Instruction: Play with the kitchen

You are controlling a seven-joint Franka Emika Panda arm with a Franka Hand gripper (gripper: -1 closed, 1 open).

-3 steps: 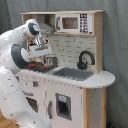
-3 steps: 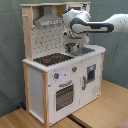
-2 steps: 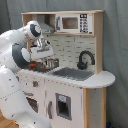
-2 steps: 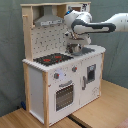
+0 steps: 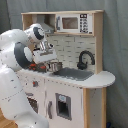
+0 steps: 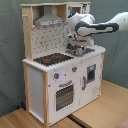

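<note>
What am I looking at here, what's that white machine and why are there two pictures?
The white machine is a robot arm with a grasping tool at its end. Both pictures show the same moment, from two cameras standing off the arm on different sides. The arm reaches over a toy kitchen of white panels and light wood, with an oven window, a black faucet, a grey hood and a toy microwave. The tool hangs over the counter by a small metal pot. It grips the pot.

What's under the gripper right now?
A small metal pot hangs from the gripper over the sink's edge. The pot's inside is not visible.
</note>
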